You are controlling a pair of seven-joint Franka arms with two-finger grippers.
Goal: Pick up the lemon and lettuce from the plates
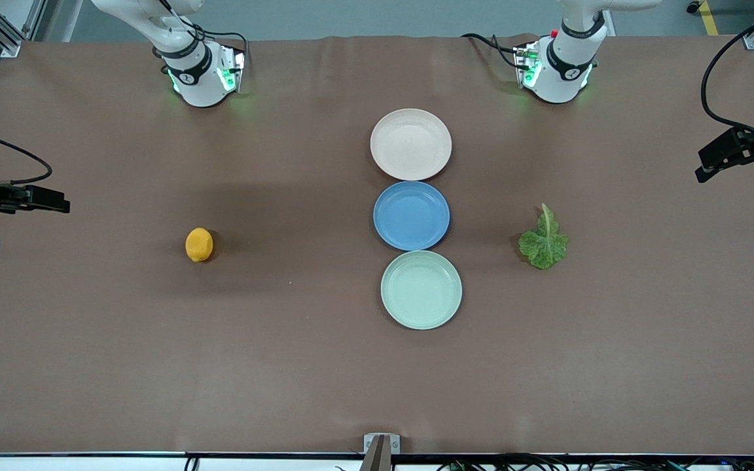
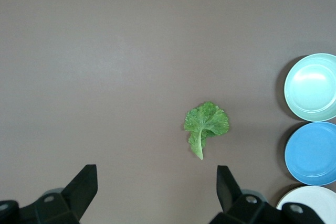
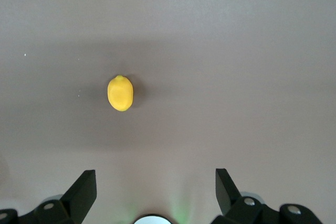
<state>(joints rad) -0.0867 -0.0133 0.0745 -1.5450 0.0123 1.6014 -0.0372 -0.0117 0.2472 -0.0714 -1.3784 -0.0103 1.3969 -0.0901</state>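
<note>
Three round plain plates lie in a row mid-table; the landmark is the blue plate point(image 1: 411, 215) in the middle. The beige-cream plate point(image 1: 410, 144) touches it on the robots' side, and the pale mint-green plate point(image 1: 421, 289) touches it nearer the front camera. All three are bare. The small yellow-orange oval lemon point(image 1: 199, 244) sits on the brown tabletop point(image 1: 285, 366), well apart from the blue plate toward the right arm's end. The crinkled bright green lettuce leaf point(image 1: 544, 240) (pale rib pointing toward the robots) lies toward the left arm's end. The left gripper point(image 2: 156, 187) hangs over the table's edge at the left arm's end, fingers spread wide and empty; the right gripper point(image 3: 156, 190) likewise at the right arm's end.
</note>
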